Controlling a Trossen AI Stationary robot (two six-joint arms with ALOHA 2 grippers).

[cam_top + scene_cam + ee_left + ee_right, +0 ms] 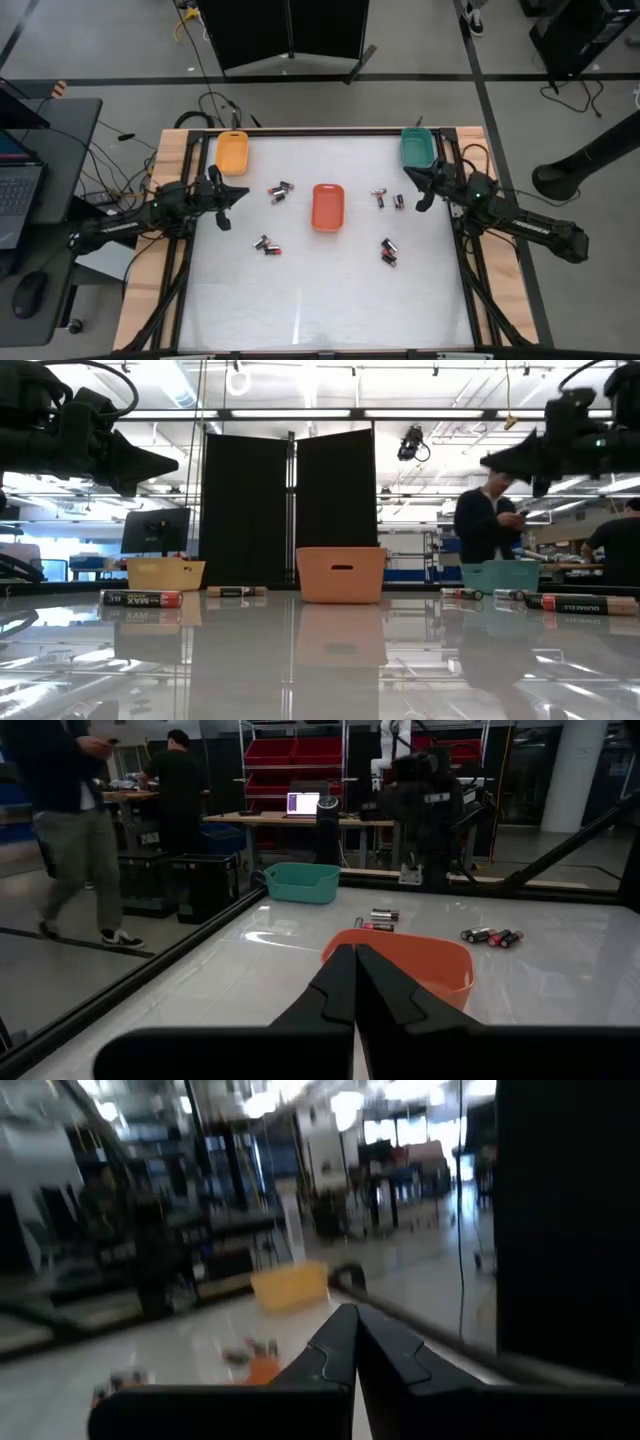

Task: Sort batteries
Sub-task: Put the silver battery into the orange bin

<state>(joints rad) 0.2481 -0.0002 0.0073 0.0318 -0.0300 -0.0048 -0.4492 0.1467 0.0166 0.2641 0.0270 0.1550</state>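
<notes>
The left hand (pixel 238 192) hangs above the worktop's (pixel 330 290) left edge, fingers pressed together and holding nothing; the right hand (pixel 425 196) mirrors it at the right edge, likewise closed and empty. Nearest the camera side lie two clusters of batteries: about three (pixel 267 245) toward the left, about three toward the right, each well apart from either hand. Farther back, three batteries lie just beside the left hand's tip, toward the table's middle, and another group (pixel 388 199) lies near the right hand, also inward. The left arm looks closer to its nearest group, so a short reach inward would probably serve. Between these groups stands the red-orange tray (pixel 328 206); the orange tray (pixel 232 152) and the teal tray (pixel 417 147) sit at the far corners. The long axes vary, and the cells are too small to read exactly or to tell their sizes; none appears inside a tray, though tray interiors are hard to judge.
</notes>
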